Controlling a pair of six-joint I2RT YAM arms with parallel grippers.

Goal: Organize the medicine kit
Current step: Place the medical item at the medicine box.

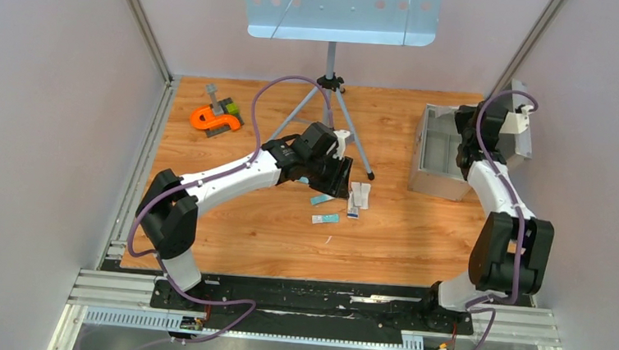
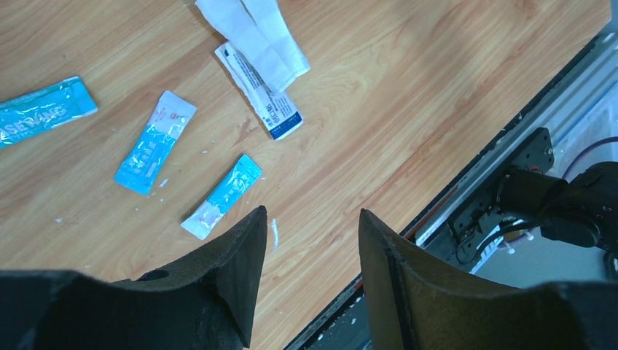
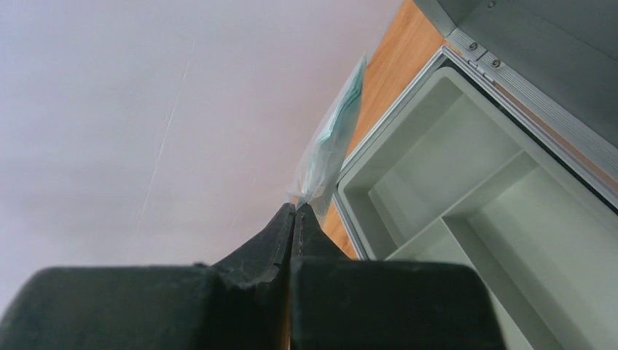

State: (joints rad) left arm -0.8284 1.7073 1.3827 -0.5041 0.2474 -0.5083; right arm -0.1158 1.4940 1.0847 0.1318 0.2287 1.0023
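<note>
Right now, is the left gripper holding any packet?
No, the left gripper is open and empty, above the table.

Robotics laboratory test cell. Two arms are bolted to an aluminium rail at the edge of a wood-topped table, enclosed by plain white panels in metal framing; a tripod stand occupies the rear.

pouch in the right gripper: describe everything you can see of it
The pouch is a thin, clear plastic sleeve with teal contents showing through, looking soft and slightly crinkled. The right gripper is shut on one end; the rest sticks out beyond the fingertips, beside the outer corner of the open grey box. Whether it touches the rim is unclear.
</note>
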